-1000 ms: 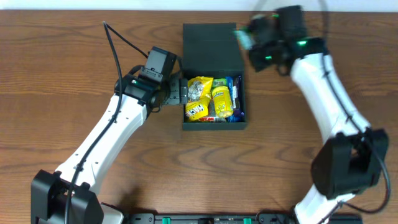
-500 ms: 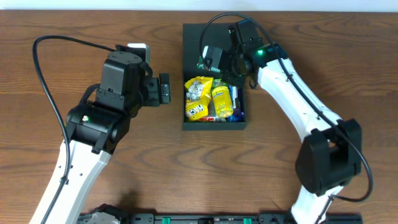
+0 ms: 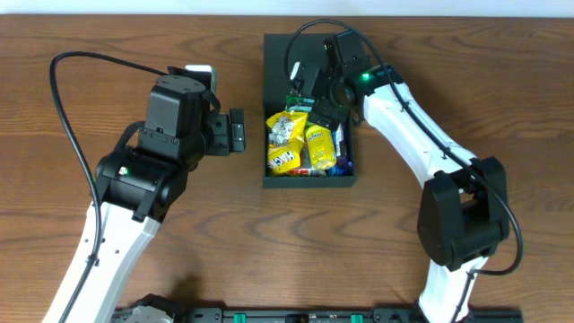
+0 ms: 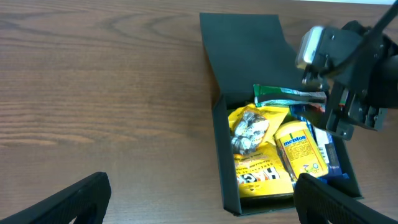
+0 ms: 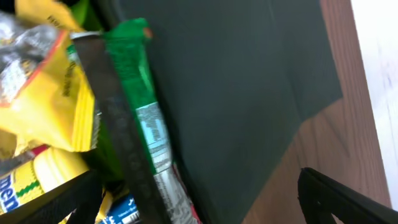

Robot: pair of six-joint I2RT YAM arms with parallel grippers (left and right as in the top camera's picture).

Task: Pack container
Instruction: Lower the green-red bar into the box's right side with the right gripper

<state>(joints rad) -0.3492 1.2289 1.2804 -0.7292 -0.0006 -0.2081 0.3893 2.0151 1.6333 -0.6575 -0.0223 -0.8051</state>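
Here the right gripper [image 5: 196,177] hangs splayed over the hinge end of the container [image 3: 305,54], with a green packet [image 5: 134,81] between its fingers. The left gripper [image 4: 202,180], likewise splayed, hovers beside the container, not touching it.

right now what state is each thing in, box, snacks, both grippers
container, open, lid flap laid back flat, partly filled
green packet, in the container at its lid end, looks released
yellow bag, lying in the container
yellow mentos pack, lying in the container
left gripper, open, empty
right gripper, open, over the container
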